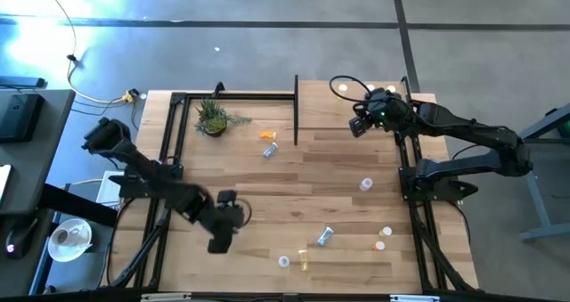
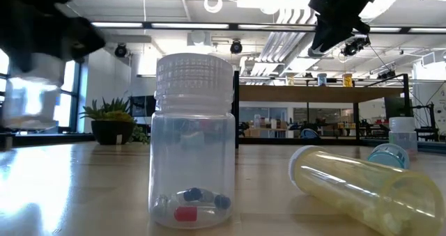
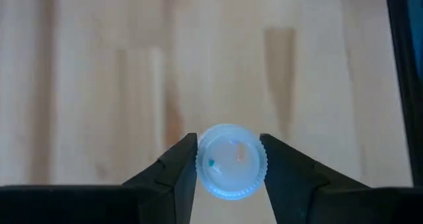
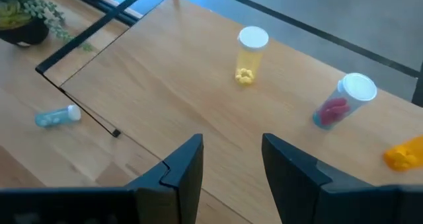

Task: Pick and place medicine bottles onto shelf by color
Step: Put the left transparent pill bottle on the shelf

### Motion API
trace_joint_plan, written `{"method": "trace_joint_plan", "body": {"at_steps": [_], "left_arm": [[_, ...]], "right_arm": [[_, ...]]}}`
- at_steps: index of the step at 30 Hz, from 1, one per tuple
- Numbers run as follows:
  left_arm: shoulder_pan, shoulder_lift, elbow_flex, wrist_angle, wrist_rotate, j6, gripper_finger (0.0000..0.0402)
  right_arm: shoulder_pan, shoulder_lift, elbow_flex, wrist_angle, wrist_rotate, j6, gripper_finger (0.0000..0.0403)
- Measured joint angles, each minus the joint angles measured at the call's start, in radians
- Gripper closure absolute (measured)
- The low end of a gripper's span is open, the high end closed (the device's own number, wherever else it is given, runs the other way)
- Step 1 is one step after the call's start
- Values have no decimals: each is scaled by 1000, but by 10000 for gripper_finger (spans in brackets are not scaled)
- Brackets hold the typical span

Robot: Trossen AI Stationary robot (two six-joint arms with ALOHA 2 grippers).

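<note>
Left gripper (image 3: 228,159) is sitting at lower left-centre of the high view, over the tabletop (image 1: 338,173), fingers clamping a pale blue-tinted bottle (image 3: 230,161) by its white cap; the left wrist view is showing both fingertips pressing the cap's sides. In the high view that bottle is mostly hidden under the gripper (image 1: 223,231).

Right gripper (image 4: 231,159) is hanging at upper right of the high view, above the shelf (image 4: 198,98), fingers apart at a narrow gap with nothing between them.

On the shelf, right wrist view: a yellow bottle (image 4: 248,55) is standing upright near the far edge, a pale bottle with red contents (image 4: 342,103) is standing tilted beside it, and an orange bottle (image 4: 404,152) is standing at frame right, cut off.

Loose on the tabletop: a blue bottle (image 1: 270,149) and orange one (image 1: 268,135) at centre top, more scattered along the lower right. Low view is showing a clear upright bottle (image 2: 193,142) at centre and a yellow one lying down (image 2: 355,184) at right. A potted plant (image 1: 212,118) is sitting upper left, possibly inside the black frame.
</note>
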Motion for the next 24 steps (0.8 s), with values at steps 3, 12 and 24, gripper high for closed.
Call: {"method": "trace_joint_plan", "body": {"at_steps": [3, 12, 24], "left_arm": [[81, -30, 3, -5, 1, 67, 259], [349, -50, 65, -9, 3, 337, 260], [695, -50, 244, -8, 45, 628, 257]], "right_arm": [[0, 0, 0, -17, 0, 4, 256], [0, 0, 0, -18, 0, -15, 256], [0, 0, 0, -19, 0, -48, 256]]}}
